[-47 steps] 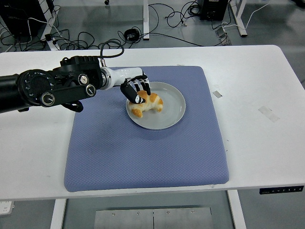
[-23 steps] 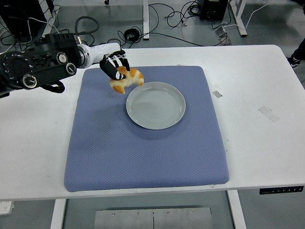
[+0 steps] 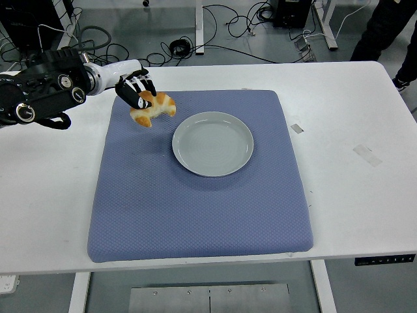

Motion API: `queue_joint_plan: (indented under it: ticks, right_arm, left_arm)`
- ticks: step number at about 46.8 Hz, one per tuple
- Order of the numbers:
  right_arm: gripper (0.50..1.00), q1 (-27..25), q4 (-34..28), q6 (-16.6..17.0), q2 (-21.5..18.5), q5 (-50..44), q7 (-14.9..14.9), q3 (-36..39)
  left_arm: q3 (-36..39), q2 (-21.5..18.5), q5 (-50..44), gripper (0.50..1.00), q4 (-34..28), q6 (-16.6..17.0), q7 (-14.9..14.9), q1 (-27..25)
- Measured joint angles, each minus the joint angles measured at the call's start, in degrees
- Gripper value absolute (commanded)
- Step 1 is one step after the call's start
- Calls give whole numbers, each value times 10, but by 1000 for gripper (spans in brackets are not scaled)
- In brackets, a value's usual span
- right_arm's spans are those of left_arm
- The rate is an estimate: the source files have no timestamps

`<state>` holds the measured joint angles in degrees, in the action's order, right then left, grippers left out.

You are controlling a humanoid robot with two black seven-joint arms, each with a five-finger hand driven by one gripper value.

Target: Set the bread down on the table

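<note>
A golden-brown bread roll (image 3: 155, 108) hangs in the air above the far left part of the blue mat (image 3: 195, 195). My left hand (image 3: 135, 90) is shut on the roll's left side, its black fingers curled over the top. The black left arm (image 3: 42, 93) reaches in from the left edge. A grey plate (image 3: 213, 143) lies bare on the mat, to the right of the roll and apart from it. The right arm does not show.
White tabletop (image 3: 352, 169) surrounds the mat on every side. Two bits of tape (image 3: 367, 154) lie on the right part. Cables and table legs show on the floor beyond the far edge. A person's legs (image 3: 384, 26) stand at the top right.
The left hand has lifted the roll off the plate and carried it left and away, over the mat's far left. A person's legs have come into view at top right.
</note>
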<state>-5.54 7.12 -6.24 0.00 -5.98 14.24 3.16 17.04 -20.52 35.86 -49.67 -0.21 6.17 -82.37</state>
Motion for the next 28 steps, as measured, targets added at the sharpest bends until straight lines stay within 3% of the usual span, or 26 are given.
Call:
queue_joint_plan:
  ticks: [28]
  right_arm:
    - [1000, 0, 0, 0, 0, 0, 0, 0]
  left_arm:
    - [-40, 17, 0, 500, 82, 0, -16, 60]
